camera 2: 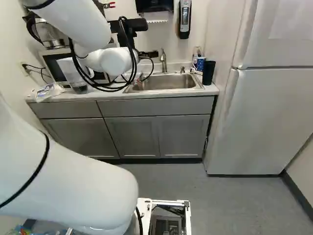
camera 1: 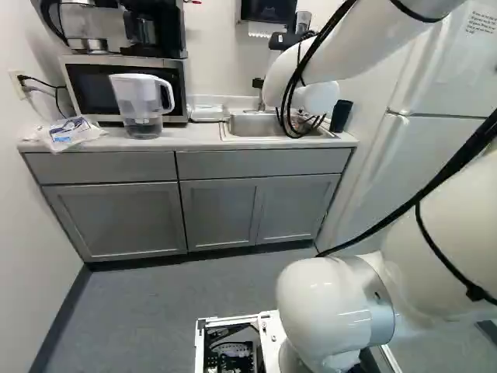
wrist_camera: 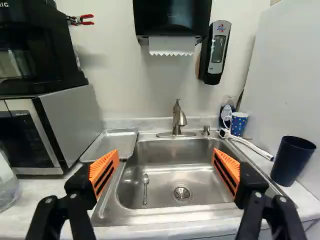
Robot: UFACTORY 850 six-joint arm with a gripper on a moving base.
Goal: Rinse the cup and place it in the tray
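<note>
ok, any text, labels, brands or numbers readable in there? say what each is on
Nothing reads whole:
Coffee maker: light lettering, cut off
Soap dispenser: small logo, too blurred
Sheet on fridge: lines of print, too small
Plastic packet on counter: blue print, too blurred
Dark cup by sink: no text seen

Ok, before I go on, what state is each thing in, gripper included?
Gripper: open, nothing between its fingers
Dark cup: upright right of the sink, contents not visible
Tray: empty, left of the sink
Faucet: no water running
Sink: no standing water visible
Spoon: lying in the sink
Dotted cup: upright
Pitcher: upright
Microwave: door shut
Fridge: doors shut
Cabinet doors: shut
</note>
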